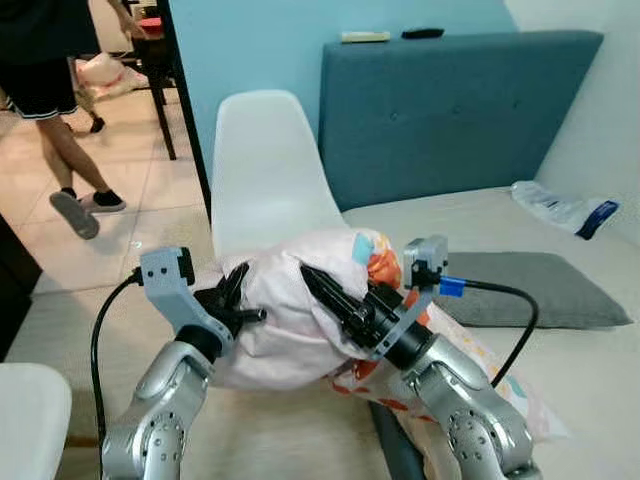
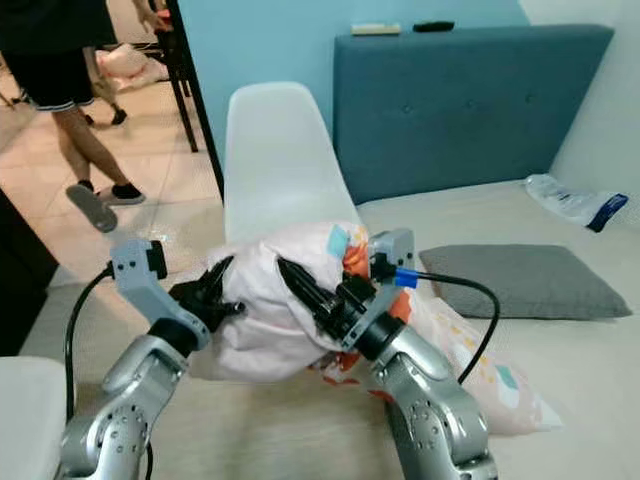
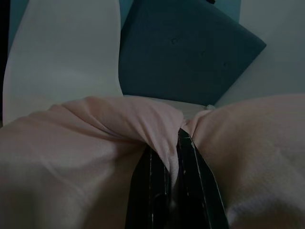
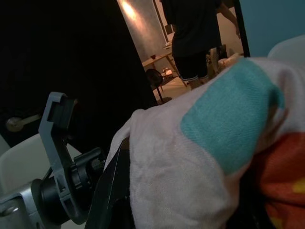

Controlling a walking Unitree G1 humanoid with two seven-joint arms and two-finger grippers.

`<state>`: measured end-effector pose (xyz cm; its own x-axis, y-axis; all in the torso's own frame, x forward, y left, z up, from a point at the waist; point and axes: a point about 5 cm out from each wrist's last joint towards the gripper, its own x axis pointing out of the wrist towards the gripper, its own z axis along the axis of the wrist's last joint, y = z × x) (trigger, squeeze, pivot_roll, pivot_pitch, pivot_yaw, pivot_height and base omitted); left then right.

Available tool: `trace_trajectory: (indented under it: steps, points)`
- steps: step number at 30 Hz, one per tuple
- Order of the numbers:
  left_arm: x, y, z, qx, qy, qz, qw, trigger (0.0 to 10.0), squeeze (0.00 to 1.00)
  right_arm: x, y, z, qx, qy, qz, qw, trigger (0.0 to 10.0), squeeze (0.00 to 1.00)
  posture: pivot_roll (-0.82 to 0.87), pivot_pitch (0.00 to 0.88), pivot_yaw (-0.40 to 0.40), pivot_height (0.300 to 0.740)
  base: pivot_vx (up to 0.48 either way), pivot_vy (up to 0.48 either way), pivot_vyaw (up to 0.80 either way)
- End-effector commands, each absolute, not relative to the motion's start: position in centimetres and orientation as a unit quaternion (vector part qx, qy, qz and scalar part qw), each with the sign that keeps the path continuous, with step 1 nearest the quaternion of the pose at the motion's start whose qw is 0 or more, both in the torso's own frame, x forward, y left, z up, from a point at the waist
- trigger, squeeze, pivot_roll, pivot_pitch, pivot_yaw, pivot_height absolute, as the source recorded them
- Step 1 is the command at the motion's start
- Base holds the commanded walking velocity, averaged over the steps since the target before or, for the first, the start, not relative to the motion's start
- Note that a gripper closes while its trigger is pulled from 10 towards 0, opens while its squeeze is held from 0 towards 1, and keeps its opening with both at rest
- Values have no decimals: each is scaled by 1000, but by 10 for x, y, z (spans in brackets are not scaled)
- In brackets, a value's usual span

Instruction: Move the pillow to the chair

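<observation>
Both grippers are pinching the pillow between them, the left gripper clamped on a fold and the right gripper biting into its side, holding it just before the chair. Carrying it forward level should be landing it squarely on the seat.

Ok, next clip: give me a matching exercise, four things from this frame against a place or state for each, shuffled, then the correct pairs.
Things:
1. pillow
2. white chair
3. grey cushion
4. plastic bag

Places or states:
A. lying flat on the bed, to the robot's right
B. gripped by the left gripper and right gripper
C. at the far right of the bed, near the wall
D. standing unoccupied just behind the pillow

Pairs: 1-B, 2-D, 3-A, 4-C
</observation>
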<state>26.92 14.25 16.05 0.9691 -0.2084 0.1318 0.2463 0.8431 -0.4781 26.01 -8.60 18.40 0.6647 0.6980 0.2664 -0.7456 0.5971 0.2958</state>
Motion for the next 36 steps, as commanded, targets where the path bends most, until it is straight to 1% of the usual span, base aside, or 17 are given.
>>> trace_trajectory:
  steps: [1,9,12,24,36]
  points:
    - [268,144,183,-258,-96,-127,953,10000,0,260,-87,185,197,-59,402,892,10000,0,16,19,-12,740,352,0,0]
    - [271,142,186,-261,-102,-132,951,10000,0,260,-86,188,189,-65,412,889,10000,0,11,6,-14,740,438,0,0]
    - [271,141,186,-262,-102,-134,950,10000,0,262,-88,189,173,-73,400,897,10000,0,13,6,-16,740,480,0,700]
    - [271,139,187,-265,-104,-139,948,10000,0,262,-86,192,177,-77,407,893,10000,0,13,5,-14,740,480,0,788]
    - [271,137,186,-268,-100,-149,947,10000,0,265,-91,193,187,-85,382,901,10000,0,9,10,-11,740,480,0,705]
